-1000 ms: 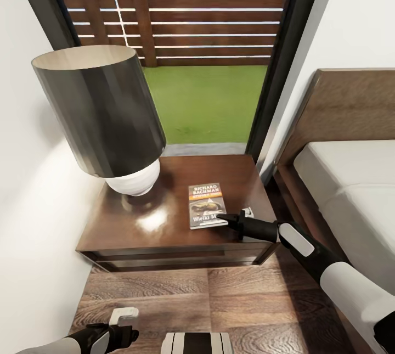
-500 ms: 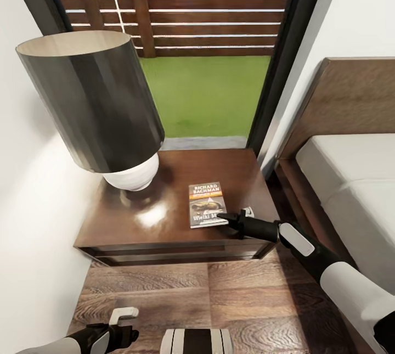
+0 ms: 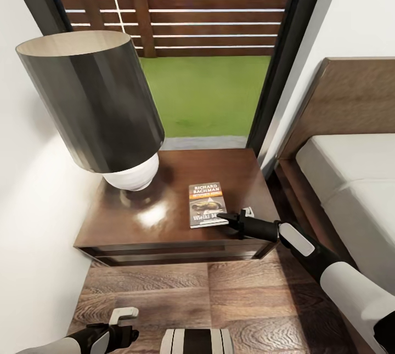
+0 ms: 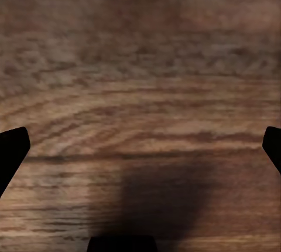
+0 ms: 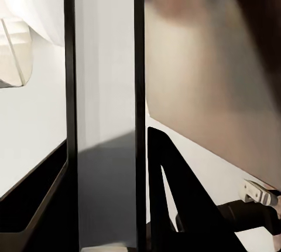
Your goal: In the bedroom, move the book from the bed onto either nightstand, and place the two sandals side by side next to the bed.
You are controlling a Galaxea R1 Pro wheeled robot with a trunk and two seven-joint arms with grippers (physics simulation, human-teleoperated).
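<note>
**Right pincer holds book above brown nightstand, title part-hidden**

Wood-plank floor point(image 3: 258, 299), bed point(image 3: 351, 189) cut off at right edge. Nightstand point(image 3: 164, 222) w/ lamp point(image 3: 99, 107); book point(image 3: 207, 204) held above it, its near corner and title covered by right pincer point(image 3: 225, 217), which is gripping it. Left pincer point(image 4: 140, 146) spread wide over floor, tips barely visible.

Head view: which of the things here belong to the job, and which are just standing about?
Part of the job:
- book, held above the nightstand
- bed
- right gripper, at the book's near corner

Just standing about:
- lamp on the nightstand
- window
</note>
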